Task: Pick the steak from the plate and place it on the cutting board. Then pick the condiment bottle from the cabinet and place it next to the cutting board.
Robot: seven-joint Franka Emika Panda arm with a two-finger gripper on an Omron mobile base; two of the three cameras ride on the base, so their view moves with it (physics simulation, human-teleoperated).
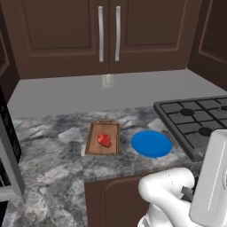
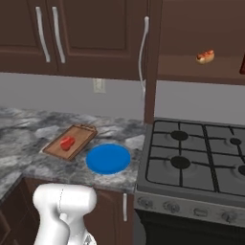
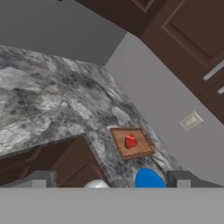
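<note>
Grey marbled stone countertop [image 1: 53, 146] runs along a pale grey wall, with a dark brown wooden wall cabinet [image 1: 102, 35] with long silver bar handles hanging above it, doors shut on this stretch. Going left to right: the rectangular brown wooden cutting board [image 1: 103, 138] sits on the counter, and the small red chunk of raw steak [image 1: 104, 140] is lying right on it, about the middle. Just beside the board to the right is the round flat bright blue plate [image 1: 151, 143], bare. Next comes a black gas stove [image 2: 191, 158]. Up above the stove there's an open cabinet shelf with a hot dog in a bun [image 2: 205, 56] on it. The robot's two-finger gripper [image 3: 111, 179] is wide apart, holding nothing, well back from the board.
</note>
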